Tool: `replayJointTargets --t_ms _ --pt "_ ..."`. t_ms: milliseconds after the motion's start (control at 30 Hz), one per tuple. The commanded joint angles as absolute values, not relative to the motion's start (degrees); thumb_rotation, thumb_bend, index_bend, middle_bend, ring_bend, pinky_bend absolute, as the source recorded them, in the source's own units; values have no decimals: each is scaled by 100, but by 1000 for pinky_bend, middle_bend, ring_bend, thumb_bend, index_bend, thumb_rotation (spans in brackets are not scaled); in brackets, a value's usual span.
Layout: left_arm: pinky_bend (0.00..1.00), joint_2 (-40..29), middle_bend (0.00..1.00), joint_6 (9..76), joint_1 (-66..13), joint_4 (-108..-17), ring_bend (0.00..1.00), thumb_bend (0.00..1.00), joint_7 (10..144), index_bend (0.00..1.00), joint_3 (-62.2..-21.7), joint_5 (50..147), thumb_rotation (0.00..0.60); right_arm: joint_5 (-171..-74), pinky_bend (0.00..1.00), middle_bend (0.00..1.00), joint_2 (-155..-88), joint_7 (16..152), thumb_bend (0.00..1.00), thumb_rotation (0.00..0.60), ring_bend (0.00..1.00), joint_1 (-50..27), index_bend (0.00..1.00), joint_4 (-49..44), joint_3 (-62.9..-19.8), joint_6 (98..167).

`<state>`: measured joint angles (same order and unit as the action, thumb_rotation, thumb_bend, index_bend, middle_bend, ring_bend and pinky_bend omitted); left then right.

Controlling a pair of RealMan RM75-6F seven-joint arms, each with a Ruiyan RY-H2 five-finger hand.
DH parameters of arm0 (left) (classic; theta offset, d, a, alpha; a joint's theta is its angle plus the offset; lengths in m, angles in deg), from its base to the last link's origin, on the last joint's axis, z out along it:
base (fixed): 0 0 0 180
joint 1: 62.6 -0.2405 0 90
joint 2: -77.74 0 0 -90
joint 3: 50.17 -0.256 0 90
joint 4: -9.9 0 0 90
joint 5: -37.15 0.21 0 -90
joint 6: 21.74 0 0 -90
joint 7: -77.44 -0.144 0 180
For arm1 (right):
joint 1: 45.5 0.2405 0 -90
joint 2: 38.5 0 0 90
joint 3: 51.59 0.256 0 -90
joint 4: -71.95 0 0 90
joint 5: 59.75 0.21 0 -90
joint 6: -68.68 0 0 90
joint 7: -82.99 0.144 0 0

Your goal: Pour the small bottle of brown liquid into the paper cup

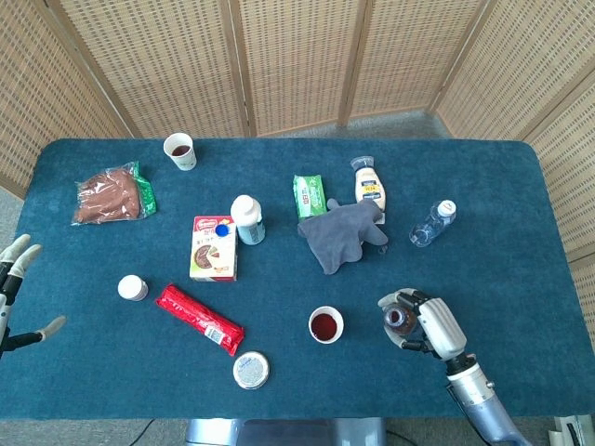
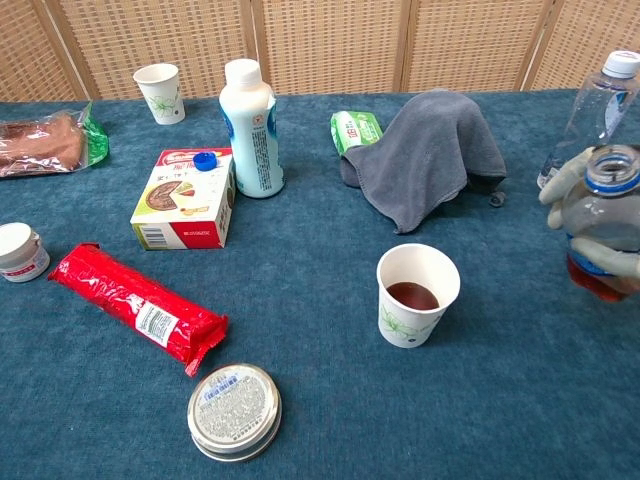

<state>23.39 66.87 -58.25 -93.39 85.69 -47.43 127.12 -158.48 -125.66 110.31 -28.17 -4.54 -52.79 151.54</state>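
Observation:
My right hand (image 1: 429, 324) (image 2: 600, 235) grips a small uncapped bottle (image 1: 398, 320) (image 2: 603, 210) with brown liquid low in it. The bottle is held roughly upright above the table, to the right of the paper cup (image 1: 326, 324) (image 2: 417, 294). That cup stands near the table's front centre and holds some brown liquid. Bottle and cup are apart. My left hand (image 1: 13, 288) hovers at the far left edge of the table in the head view, fingers spread, holding nothing.
A grey cloth (image 2: 425, 150), a clear water bottle (image 2: 590, 110) and a white sauce bottle (image 1: 370, 184) lie behind the cup. A milk bottle (image 2: 252, 128), a box (image 2: 185, 198), a red packet (image 2: 135, 305), a round tin (image 2: 234, 411) and a second paper cup (image 2: 160, 92) sit to the left.

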Motion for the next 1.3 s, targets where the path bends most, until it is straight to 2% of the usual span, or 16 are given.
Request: replayJointTargets --t_ms 33,1300 --pt "0 2343 0 6702 -5813 -9394 0 194 8657 0 -4719 12712 600 -15881 760 693 -12617 10663 754 600 352 -2751 422 -552 -5302 15032" --pt "0 2436 0 6658 -5740 -9236 0 193 9094 0 -4769 12838 600 -15405 759 709 -12879 7224 783 600 364 -2434 429 -1490 -5063 14199"
